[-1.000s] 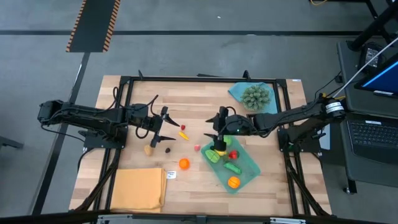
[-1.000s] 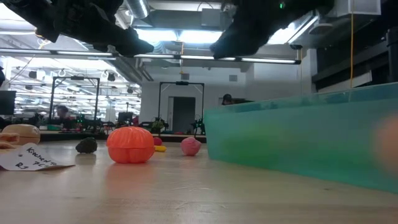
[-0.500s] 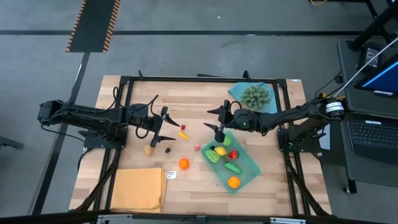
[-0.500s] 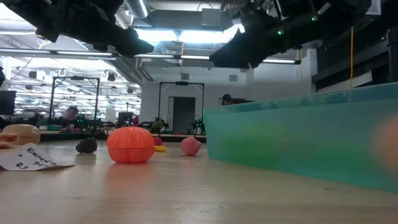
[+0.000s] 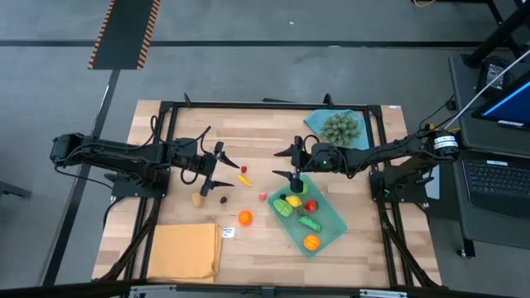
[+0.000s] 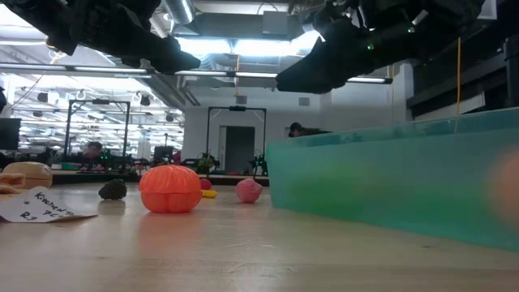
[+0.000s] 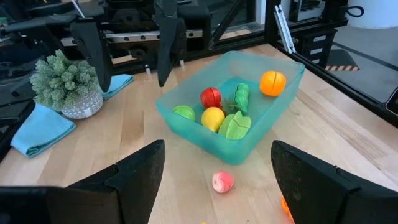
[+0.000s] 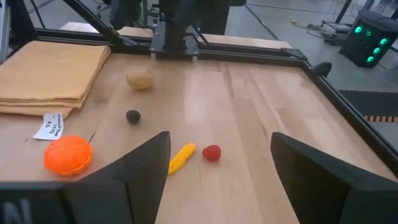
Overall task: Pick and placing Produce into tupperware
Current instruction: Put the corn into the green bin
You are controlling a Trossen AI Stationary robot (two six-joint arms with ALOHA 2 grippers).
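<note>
The right gripper (image 5: 291, 163) hung with its fingers parted and empty just past the tupperware's (image 5: 330, 234) 11 o'clock corner. The left gripper (image 5: 219, 169), likewise spread and holding nothing, hovered over the loose pieces at the tabletop's (image 5: 265, 132) centre. Inside the container lay a yellow piece (image 7: 212, 116), a red one (image 7: 211, 96), several green ones and an orange one (image 7: 272, 83).

Still out on the wood were the orange pumpkin-like piece (image 5: 245, 218), a pink piece (image 5: 262, 197), a yellow strip (image 8: 181, 157) beside a small red berry (image 8: 211, 152), a dark bit (image 8: 133, 116) and a tan piece (image 8: 140, 78).

The likeliest trouble was the small, round produce rolling away if fingers closed off-centre; the berry and the dark bit looked especially prone to squirt out. The yellow strip and berry lay close together, so one grasp could nudge the other. Both arms reaching toward the middle risked crowding each other, and a low pass by the right arm could clip the container's wall and shift it.
</note>
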